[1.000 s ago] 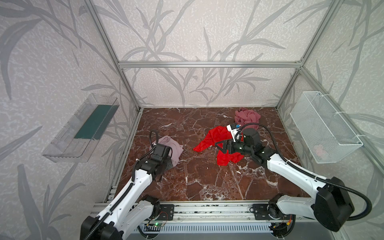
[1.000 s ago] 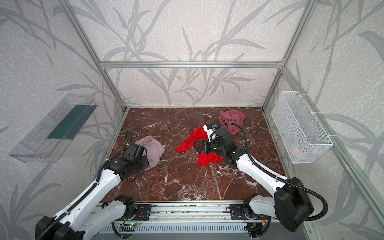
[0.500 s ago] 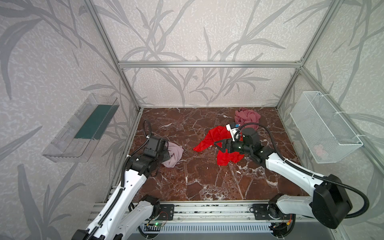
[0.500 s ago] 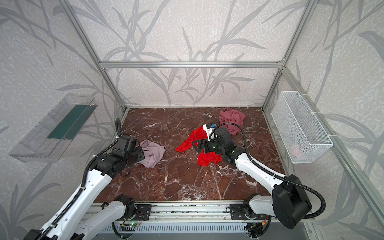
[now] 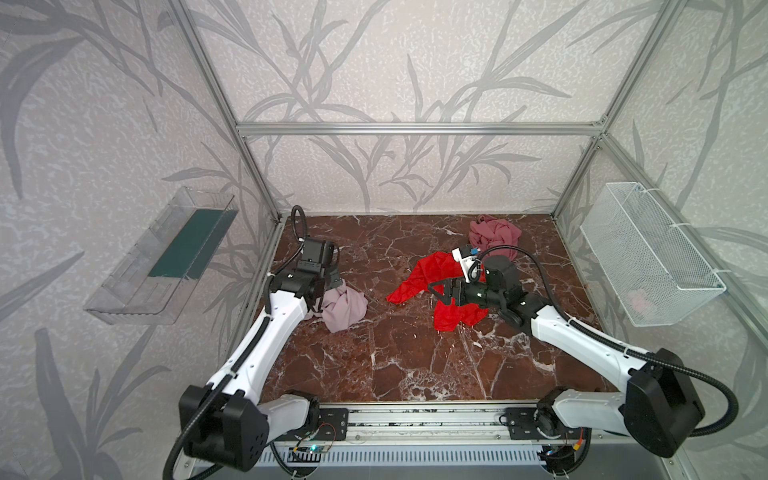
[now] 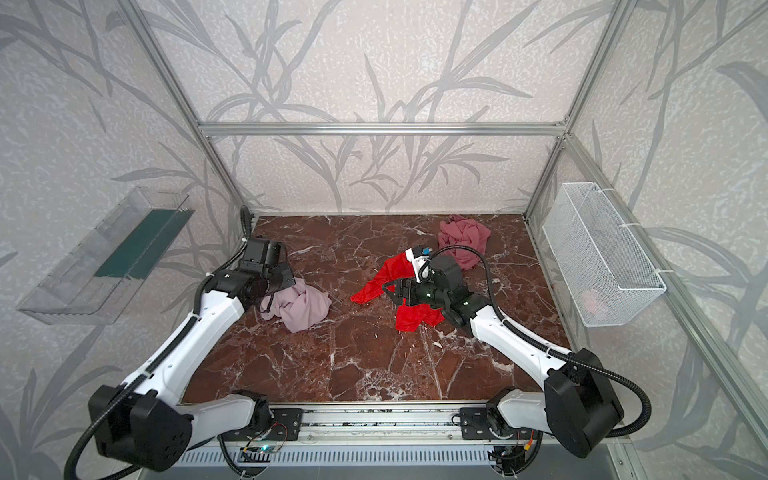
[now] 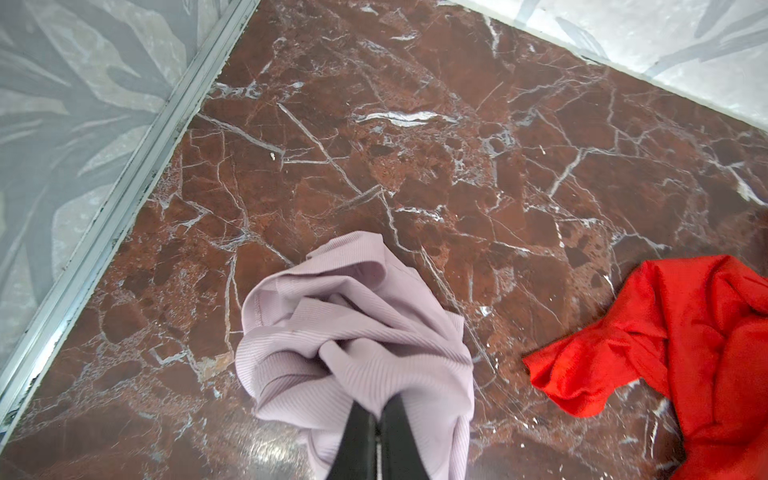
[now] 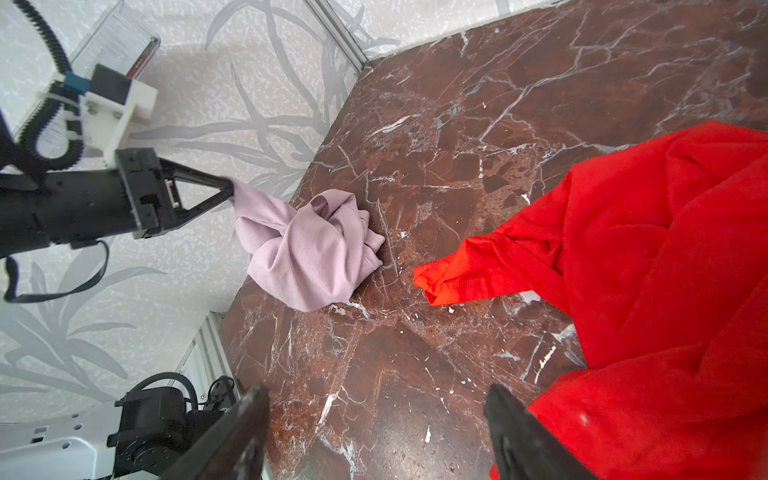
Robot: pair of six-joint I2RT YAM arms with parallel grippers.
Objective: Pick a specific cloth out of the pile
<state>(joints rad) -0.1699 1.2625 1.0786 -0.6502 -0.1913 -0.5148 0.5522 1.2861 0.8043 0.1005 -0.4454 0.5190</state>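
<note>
Lilac cloth, corner hidden in pinch of left hand; right hand spread.

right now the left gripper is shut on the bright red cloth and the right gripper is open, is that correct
Not quite. The left gripper is shut on the pale lilac cloth, not the red one. The red cloth lies ungripped. The right wrist view shows this plainly. The right gripper is open, as you said.
</note>
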